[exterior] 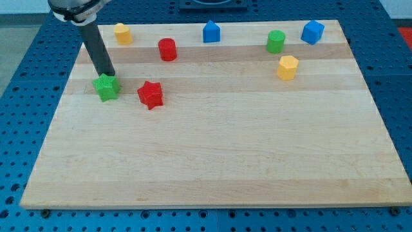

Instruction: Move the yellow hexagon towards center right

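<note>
The yellow hexagon [288, 67] sits on the wooden board [212, 161] at the upper right, below and right of the green cylinder [275, 41]. My tip [109, 75] is far away at the view's left, touching the top edge of the green star [106, 87]. The dark rod rises from it toward the view's top left.
A red star [150, 95] lies just right of the green star. A red cylinder [167, 49], a second yellow block [123, 33], a blue block with a pointed top [211, 31] and a blue hexagon-like block [312, 31] stand along the top of the board.
</note>
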You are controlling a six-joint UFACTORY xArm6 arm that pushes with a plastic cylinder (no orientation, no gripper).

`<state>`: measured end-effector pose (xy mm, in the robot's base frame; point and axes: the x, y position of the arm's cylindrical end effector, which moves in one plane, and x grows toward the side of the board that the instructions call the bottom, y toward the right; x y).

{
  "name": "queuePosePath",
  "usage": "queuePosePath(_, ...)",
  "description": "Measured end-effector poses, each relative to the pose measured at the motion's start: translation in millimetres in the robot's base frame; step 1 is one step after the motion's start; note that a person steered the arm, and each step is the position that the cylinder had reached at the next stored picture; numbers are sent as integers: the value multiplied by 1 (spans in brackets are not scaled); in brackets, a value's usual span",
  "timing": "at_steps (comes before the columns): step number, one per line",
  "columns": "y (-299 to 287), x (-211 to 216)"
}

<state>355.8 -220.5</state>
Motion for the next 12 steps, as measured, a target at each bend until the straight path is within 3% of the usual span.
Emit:
queuePosePath(2, 25, -8)
queuePosePath(7, 274, -28)
queuePosePath(10, 376, -15)
queuePosePath(12, 410, -17)
